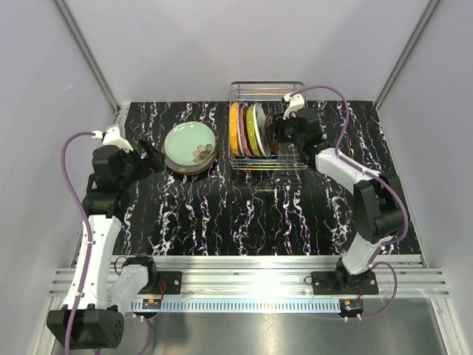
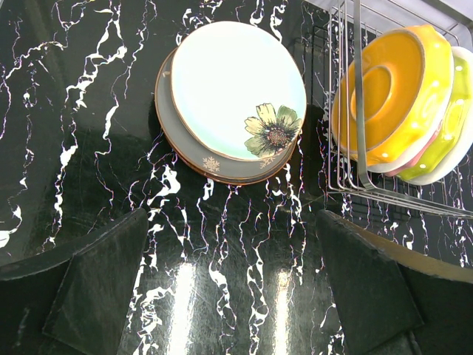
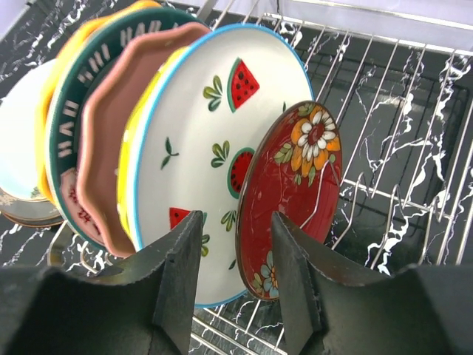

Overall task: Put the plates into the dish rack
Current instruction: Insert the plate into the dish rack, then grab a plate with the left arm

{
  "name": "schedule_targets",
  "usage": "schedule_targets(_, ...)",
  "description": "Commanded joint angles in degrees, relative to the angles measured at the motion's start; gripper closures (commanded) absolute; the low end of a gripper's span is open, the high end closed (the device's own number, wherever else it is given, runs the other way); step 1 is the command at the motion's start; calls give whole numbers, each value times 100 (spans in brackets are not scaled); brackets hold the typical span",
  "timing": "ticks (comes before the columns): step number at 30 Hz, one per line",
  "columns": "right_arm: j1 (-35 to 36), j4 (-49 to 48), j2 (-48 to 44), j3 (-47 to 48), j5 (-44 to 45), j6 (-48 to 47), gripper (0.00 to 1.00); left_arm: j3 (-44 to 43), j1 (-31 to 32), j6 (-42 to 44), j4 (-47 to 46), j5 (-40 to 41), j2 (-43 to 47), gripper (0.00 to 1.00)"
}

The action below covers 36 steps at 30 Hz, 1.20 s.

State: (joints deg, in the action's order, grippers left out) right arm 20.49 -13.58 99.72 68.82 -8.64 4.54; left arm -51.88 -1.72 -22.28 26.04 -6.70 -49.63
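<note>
The wire dish rack [image 1: 263, 87] stands at the back of the table and holds several upright plates [image 1: 247, 130]. In the right wrist view these are an orange one, a dark-rimmed one [image 3: 74, 103], a pink one [image 3: 103, 163], a white one with watermelon motifs [image 3: 214, 140] and a red floral one [image 3: 299, 185]. My right gripper [image 1: 275, 134] is open at the rack, its jaws [image 3: 236, 259] standing either side of the red plate's lower rim. A pale green flower plate [image 1: 190, 142] lies on a grey-brown plate [image 2: 214, 164] on the table. My left gripper [image 1: 151, 159] is open and empty, just left of this stack.
The black marbled tabletop [image 1: 244, 214] runs between the stack and the arm bases. Grey walls close in the back and sides. In the left wrist view the rack [image 2: 347, 159] sits right of the stack with the orange plate [image 2: 392, 81] at its near end.
</note>
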Motion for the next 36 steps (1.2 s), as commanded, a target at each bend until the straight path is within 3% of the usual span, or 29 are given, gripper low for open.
schedule_targets(1, 7, -145, -594, -51, -32, -32, 50, -42, 13, 58, -231, 11, -38, 1)
schedule_targets(23, -1, -285, -3669, -2820, 345, 654, 46, -112, -224, -320, -214, 142, -688, 1)
schedule_targets(33, -1, -215, -4356, -3225, 1585, 1014, 63, -446, -312, -1365, -1039, -1333, -2023, 1)
schedule_targets(36, -1, -223, -4487, -3296, 1629, 1075, 67, -656, -312, -1524, -1251, -1474, -2647, 9)
